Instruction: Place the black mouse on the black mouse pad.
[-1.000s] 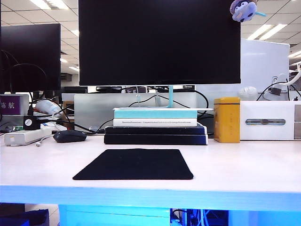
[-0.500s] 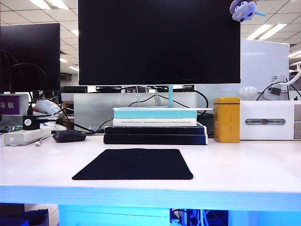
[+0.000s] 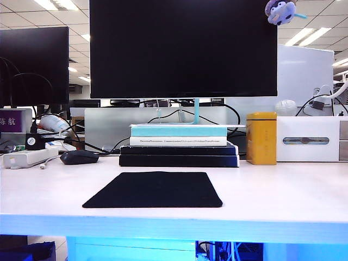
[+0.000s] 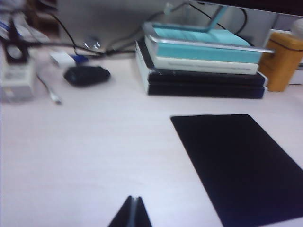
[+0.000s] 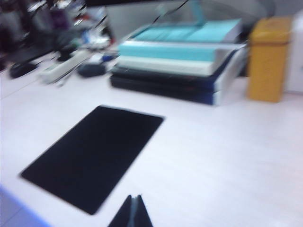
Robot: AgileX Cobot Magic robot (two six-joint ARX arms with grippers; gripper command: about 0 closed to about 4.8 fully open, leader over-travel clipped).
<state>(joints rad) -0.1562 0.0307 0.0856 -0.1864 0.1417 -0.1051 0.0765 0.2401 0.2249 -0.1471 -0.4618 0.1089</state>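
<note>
Desk scene, left to right. The black mouse [image 3: 79, 157] and black mouse pad [image 3: 153, 189] are lying where they lay a second earlier, apart. Left gripper [image 4: 133, 208], jaws pressed together, is hovering short of the mouse; the pad is lying beside it. Right gripper [image 5: 134, 207], jaws likewise together, is hovering well short of the pad.

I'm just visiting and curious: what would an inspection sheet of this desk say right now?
Surface: pale table, nothing spilled.
Job's things: black mouse on the table, left of and behind the black mouse pad, apart from it; pad bare.
Clutter: book stack, yellow tin, power strip.
Grippers: left gripper and right gripper shut, holding nothing, raised in front of the table's near edge.
Cables: several behind the mouse.
Surroundings: monitor, office behind.
</note>
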